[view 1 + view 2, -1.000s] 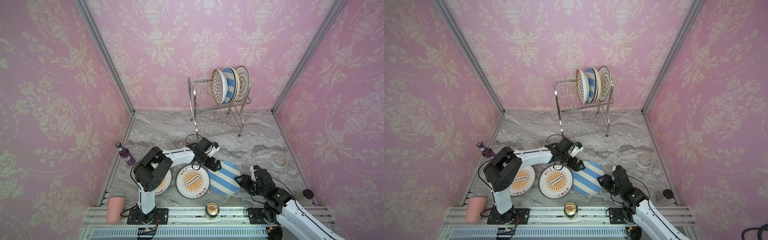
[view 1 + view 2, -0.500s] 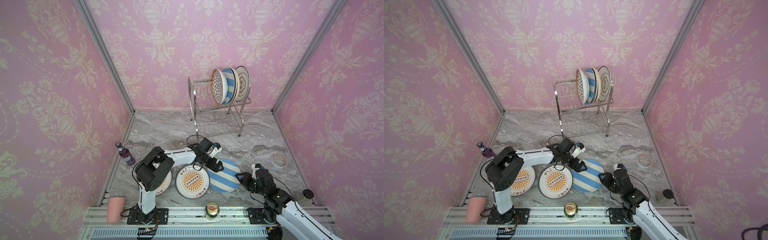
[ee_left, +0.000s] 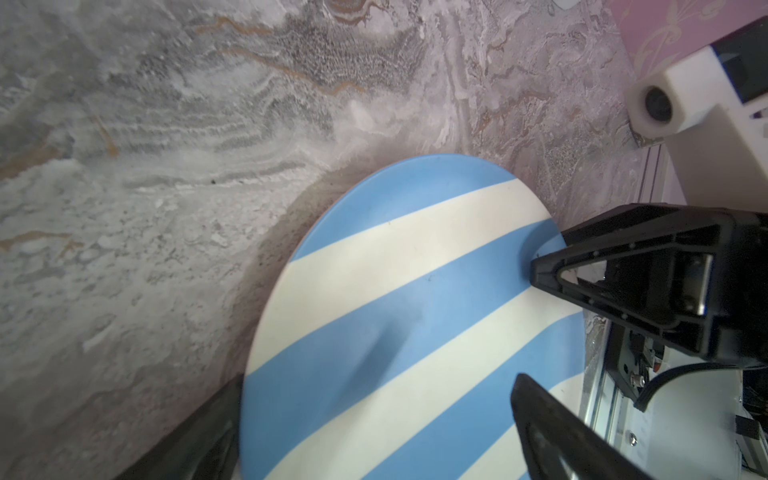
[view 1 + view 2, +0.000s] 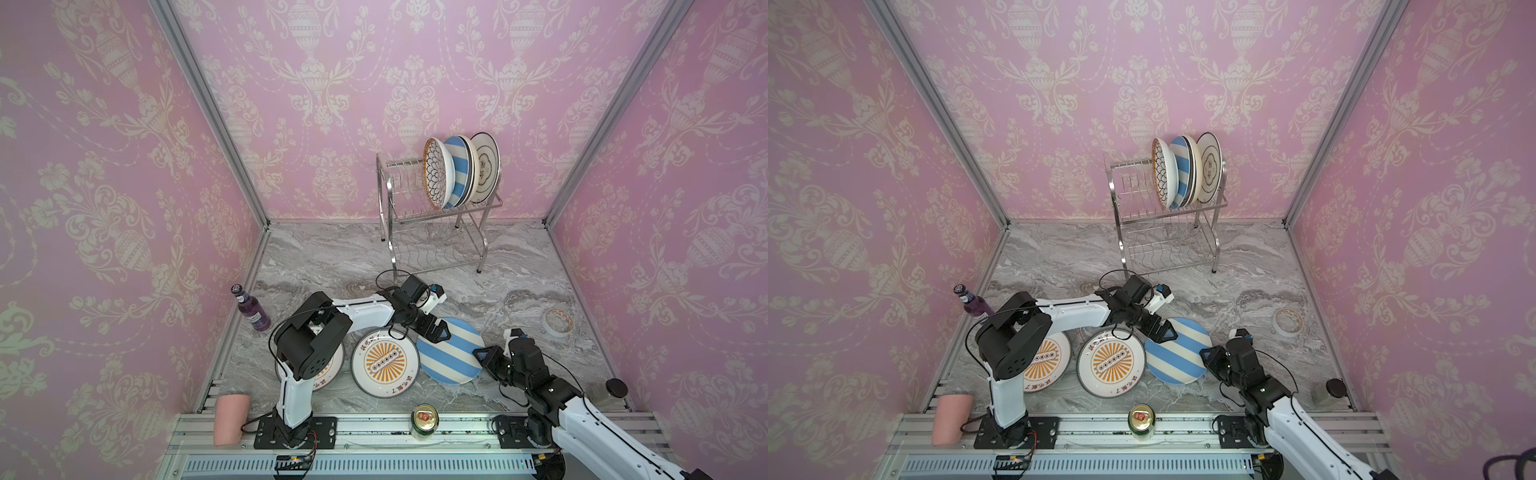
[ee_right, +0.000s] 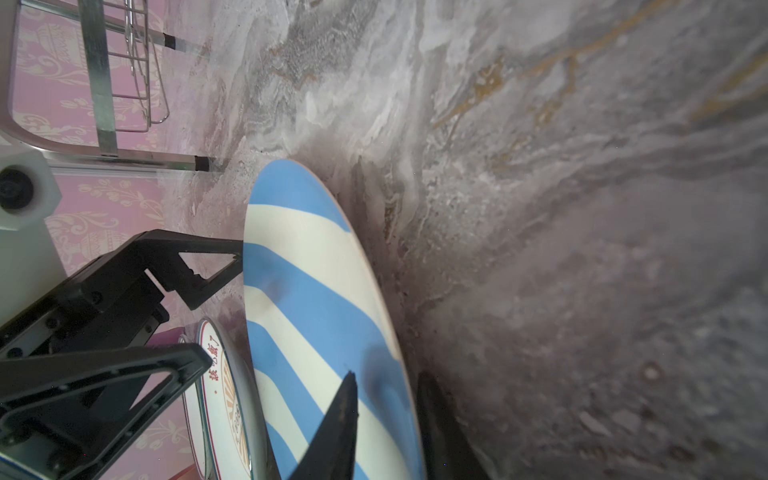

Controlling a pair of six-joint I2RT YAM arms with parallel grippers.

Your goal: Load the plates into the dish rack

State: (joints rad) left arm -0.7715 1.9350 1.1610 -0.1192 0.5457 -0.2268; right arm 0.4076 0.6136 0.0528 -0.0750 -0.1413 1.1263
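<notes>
Plates [image 4: 384, 362] on marble [image 4: 332, 257], pink walls [image 4: 104, 166]

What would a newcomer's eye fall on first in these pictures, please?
Probably the blue-and-white striped plate near the table's front, the left tool at its far-left edge and the right tool straddling its right rim. Then the steel dish rack at the back, plates standing upright on its top tier, and two orange sunburst plates lying left of the striped one.
</notes>
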